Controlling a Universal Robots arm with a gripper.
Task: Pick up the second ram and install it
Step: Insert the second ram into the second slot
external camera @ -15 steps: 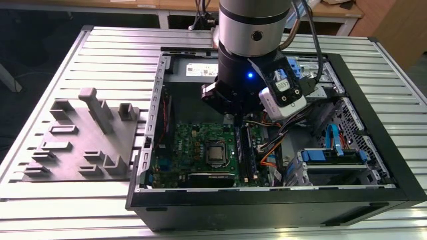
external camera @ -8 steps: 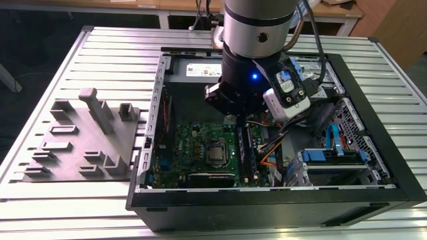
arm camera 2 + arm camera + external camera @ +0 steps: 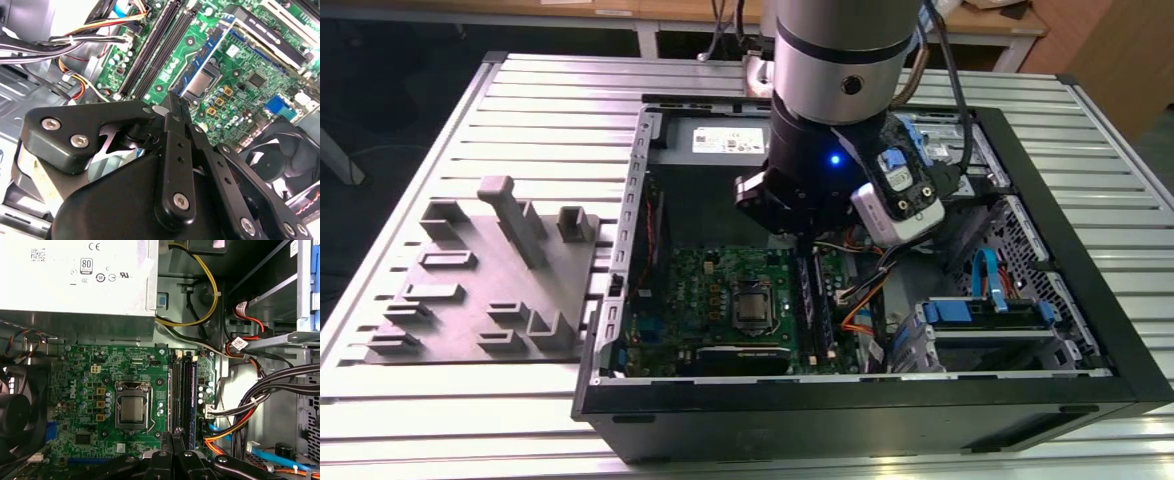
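Observation:
My gripper (image 3: 173, 434) hangs low over the green motherboard (image 3: 95, 390), above the far end of the long black memory slots (image 3: 175, 390). Its two black fingers (image 3: 176, 107) are pressed together with a ram held between them. A thin dark blue strip (image 3: 193, 400) lies along the slot farthest from the CPU socket (image 3: 132, 407). It looks like a seated ram. In the exterior view the arm (image 3: 834, 150) reaches down into the open computer case (image 3: 1067, 330), and its wrist hides the fingertips.
The grey power-supply box (image 3: 75, 280) sits at the case's far end. Bundled cables (image 3: 260, 390) run beside the slots, and a black fan (image 3: 280, 155) stands past the CPU. A grey holder block (image 3: 494, 280) rests on the table at the exterior view's left.

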